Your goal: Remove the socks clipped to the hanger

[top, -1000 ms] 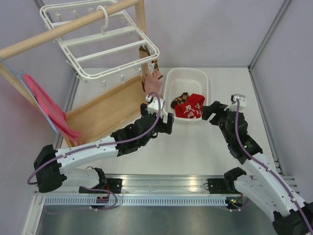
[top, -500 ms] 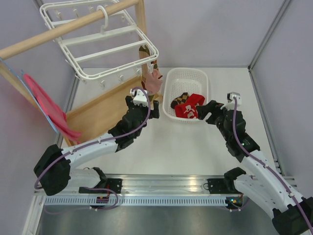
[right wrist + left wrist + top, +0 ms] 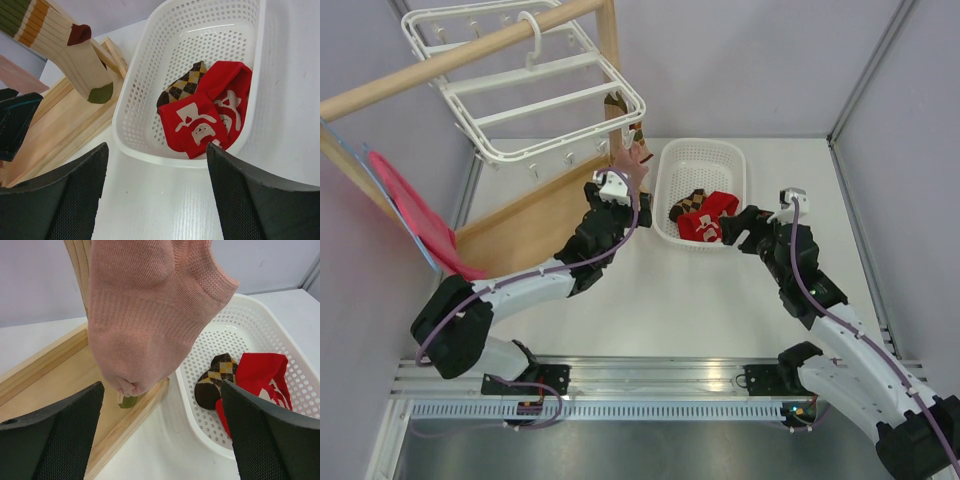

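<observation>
Below the hanging pink sock (image 3: 150, 315), left gripper (image 3: 161, 390) agape, right gripper (image 3: 156, 146) apart beside basket (image 3: 137, 87) rim

No text to read

The red sock (image 3: 202, 125) in the basket (image 3: 134, 112), centre right of the right wrist view, bears white marks, but they form no legible letters or numbers.
</observation>
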